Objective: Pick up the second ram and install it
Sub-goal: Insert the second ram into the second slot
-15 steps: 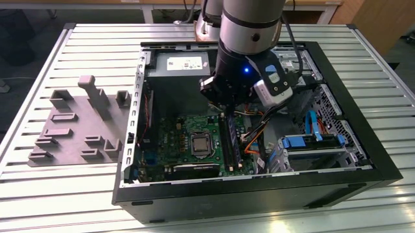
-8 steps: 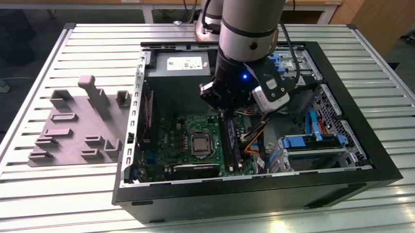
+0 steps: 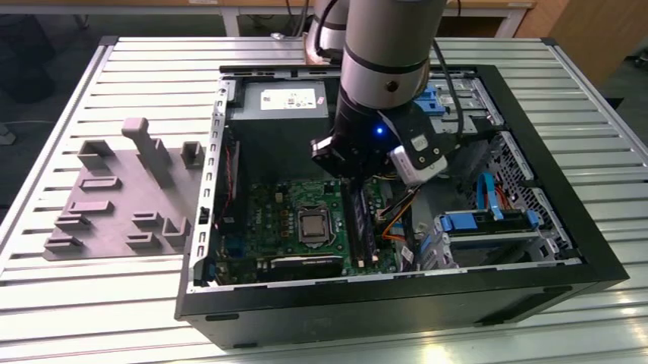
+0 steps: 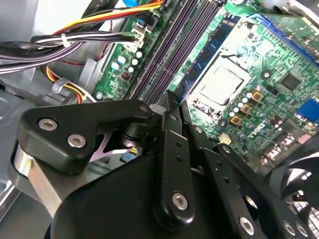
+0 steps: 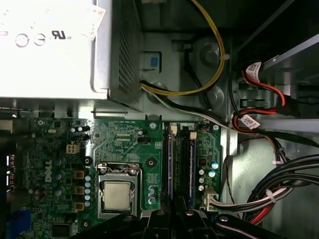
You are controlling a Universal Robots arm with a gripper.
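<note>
The exterior view shows the arm (image 3: pixel 390 68) reaching down into an open computer case (image 3: pixel 405 296) that lies on a ribbed metal worktop (image 3: pixel 121 303). The fingers (image 3: pixel 357 180) hang just above the memory slots (image 3: pixel 360 224) on the green motherboard (image 3: pixel 278 220), beside the processor socket (image 3: pixel 314 225). A grey fixture block (image 3: pixel 117 201) with upright pegs sits on the worktop, well apart from the fingers, toward the exterior view's left.

In the second wrist view the black fingers (image 4: pixel 169 112) stand close together, their tips meeting over the near end of the long slots (image 4: pixel 179 45); I cannot tell whether they pinch anything. The second ram cannot be made out with certainty: a dark stick seems to stand in one of the slots below the fingers, but the pictures do not settle it.

In the first wrist view the slots (image 5: pixel 180 159) run straight out from the fingers, with the processor socket (image 5: pixel 117 194) to one side and bundled cables (image 5: pixel 279 184) to the other.
</note>
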